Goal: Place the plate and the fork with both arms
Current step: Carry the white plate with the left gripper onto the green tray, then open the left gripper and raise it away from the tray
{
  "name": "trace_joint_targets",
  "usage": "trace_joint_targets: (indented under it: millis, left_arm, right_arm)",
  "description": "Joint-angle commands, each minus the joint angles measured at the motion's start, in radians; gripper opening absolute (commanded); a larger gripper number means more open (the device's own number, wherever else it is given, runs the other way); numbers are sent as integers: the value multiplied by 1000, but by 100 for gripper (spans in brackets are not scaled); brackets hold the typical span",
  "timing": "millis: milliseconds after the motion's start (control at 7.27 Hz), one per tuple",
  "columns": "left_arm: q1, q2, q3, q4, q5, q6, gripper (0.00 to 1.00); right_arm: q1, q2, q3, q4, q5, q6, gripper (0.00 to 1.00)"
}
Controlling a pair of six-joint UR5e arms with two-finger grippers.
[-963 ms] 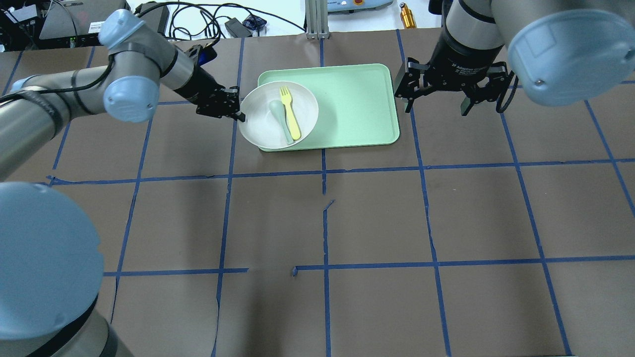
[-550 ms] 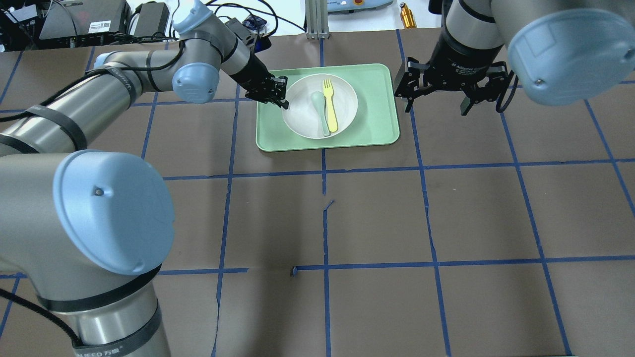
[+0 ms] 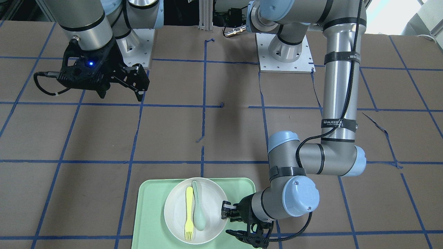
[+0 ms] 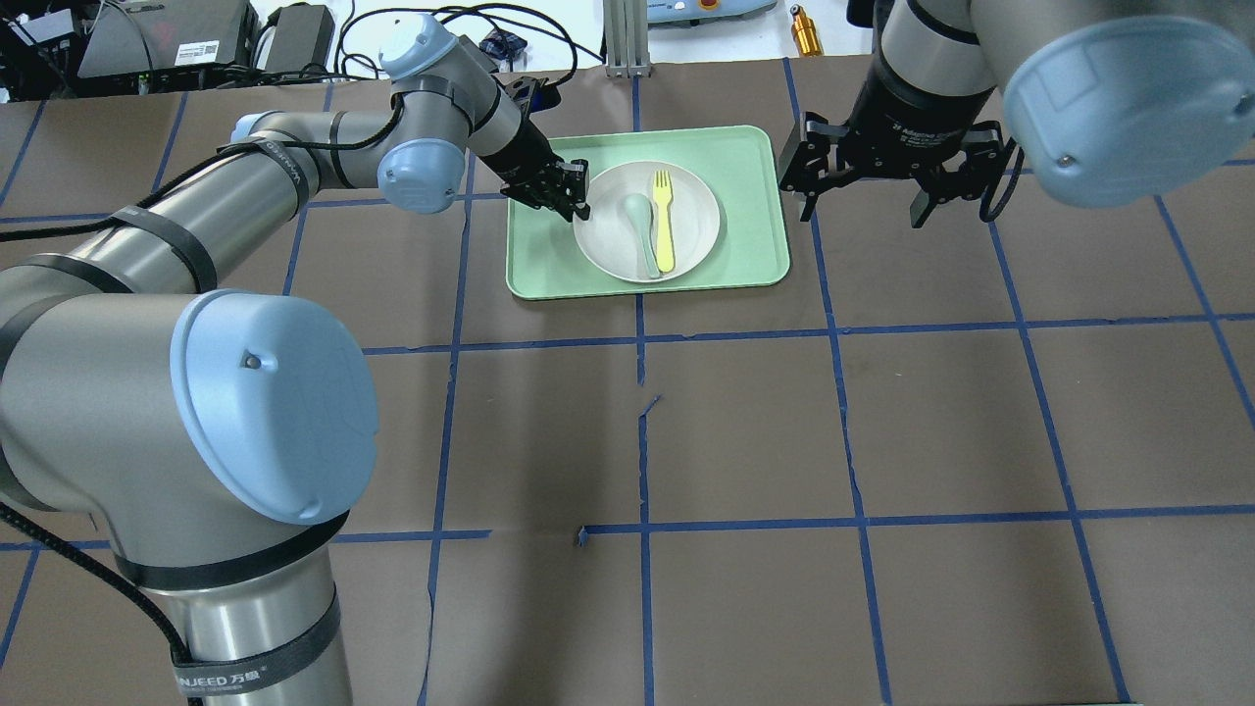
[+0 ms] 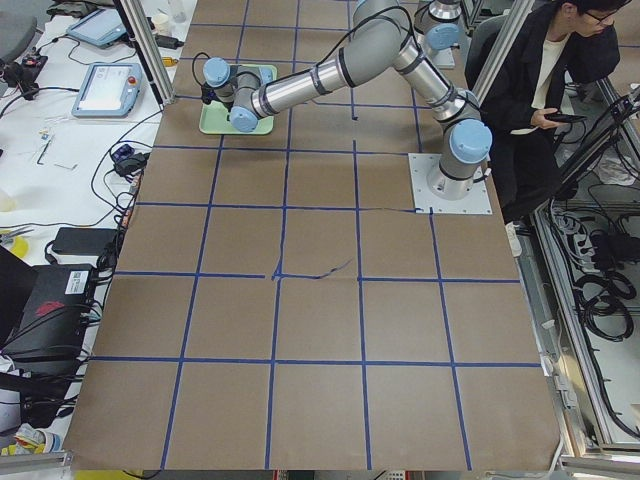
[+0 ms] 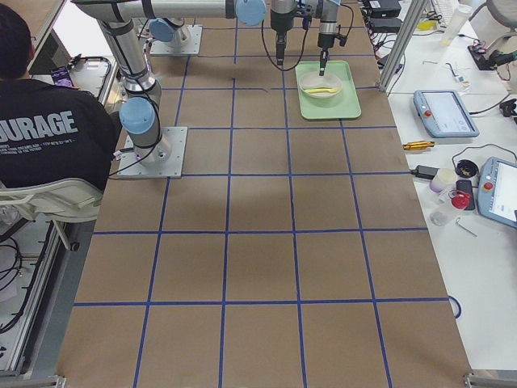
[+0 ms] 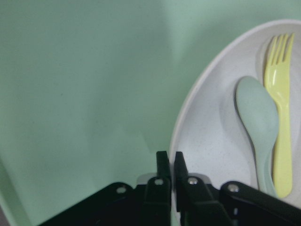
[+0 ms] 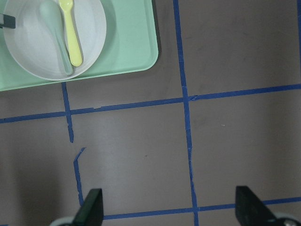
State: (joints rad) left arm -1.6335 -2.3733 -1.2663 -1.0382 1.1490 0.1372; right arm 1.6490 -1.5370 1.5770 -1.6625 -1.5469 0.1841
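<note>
Mint-green tray (image 4: 750, 250) lies on the brown paper-covered table (image 4: 745, 422), toward its far side in the overhead view. The white plate (image 4: 698, 224) sits flat on the tray, roughly in its middle. On the plate the pale-yellow fork (image 4: 665, 224) lies with its tines toward the table's far edge. A grey-green spoon (image 4: 642, 227) lies alongside it on the robot's left, close enough that I cannot tell whether they touch. The left claw (image 4: 579, 204) reaches in low over the tray's left part and is opening to let go of the plate's left rim. In the left wrist view its two fingers (image 7: 162, 172) stand almost together with the raised rim loose between them. The right claw (image 4: 865, 218) hangs above bare table just beside the tray's right edge, apart from the plate. Its fingers (image 8: 90, 209) are spread wide and hold nothing.
</note>
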Motion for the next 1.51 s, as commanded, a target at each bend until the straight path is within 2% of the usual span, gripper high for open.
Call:
trace_joint_targets:
  millis: [0, 138, 275, 413, 826, 1101, 1376]
  left_arm:
    - [9, 102, -25, -78, 85, -7, 100]
    - [20, 179, -62, -165, 98, -7, 100]
    - [21, 288, -118, -234, 185, -7, 100]
    - [23, 407, -172, -281, 318, -8, 100]
    - [11, 648, -205, -448, 386, -216, 100]
    - [7, 707, -240, -465, 385, -240, 100]
    - [7, 717, -272, -462, 387, -240, 100]
  right_arm:
    - [0, 0, 0, 1, 1, 0, 100]
    - [0, 0, 5, 1, 1, 0, 100]
    - [0, 0, 2, 3, 1, 0, 100]
    - [0, 0, 2, 3, 1, 2, 100]
    - [0, 0, 5, 3, -7, 0, 100]
    - [2, 0, 12, 1, -15, -6, 100]
    - [2, 3, 17, -23, -10, 4, 100]
